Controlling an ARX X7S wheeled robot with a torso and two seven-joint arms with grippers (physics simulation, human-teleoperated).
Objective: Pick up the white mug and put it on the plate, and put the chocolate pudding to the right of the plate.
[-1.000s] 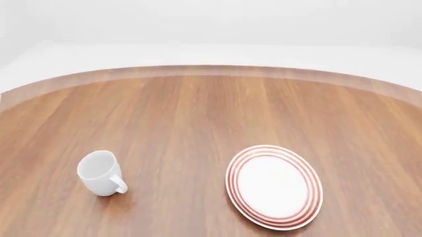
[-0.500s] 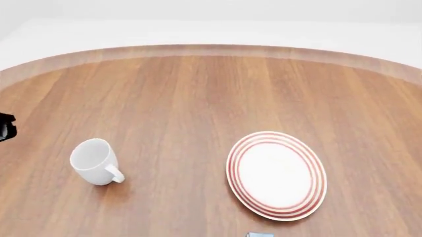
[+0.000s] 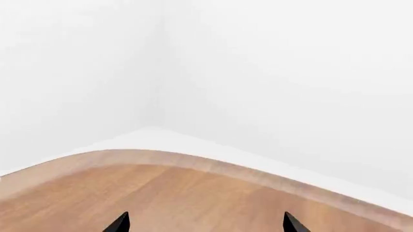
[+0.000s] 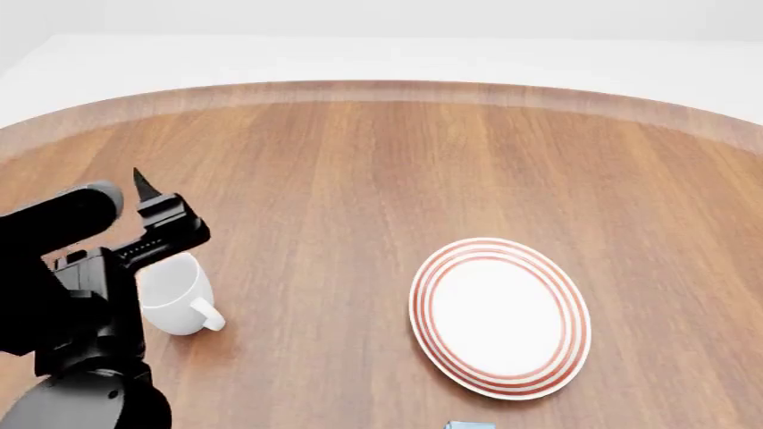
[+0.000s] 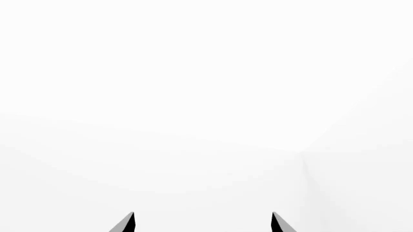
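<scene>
- White mug point(image 4: 179, 299), plain glossy ceramic with a loop handle, stands on the round brown wooden table point(image 4: 357, 188) at the left of the head view; its handle points toward the near right; part of its left side is hidden behind the black left arm point(image 4: 71, 295)
- Round white plate with concentric red rings round its rim point(image 4: 499, 316) lies flat on the same table, well apart from the mug, to its right; nothing rests on it
- Small box with a light blue face point(image 4: 469, 425), seemingly the chocolate pudding, shows only as a sliver at the near edge of the head view, just in front of the plate; its lettering cannot be read
- Left gripper point(image 3: 204, 223) has two black fingertips point(image 3: 119, 224) spread wide with nothing between them; in its wrist view it faces the table's curved far edge and a white wall corner; in the head view one pointed tip rises just above the mug
- Right gripper point(image 5: 201, 223) also shows two dark tips set wide apart, empty, in front of plain white wall; it does not appear in the head view
</scene>
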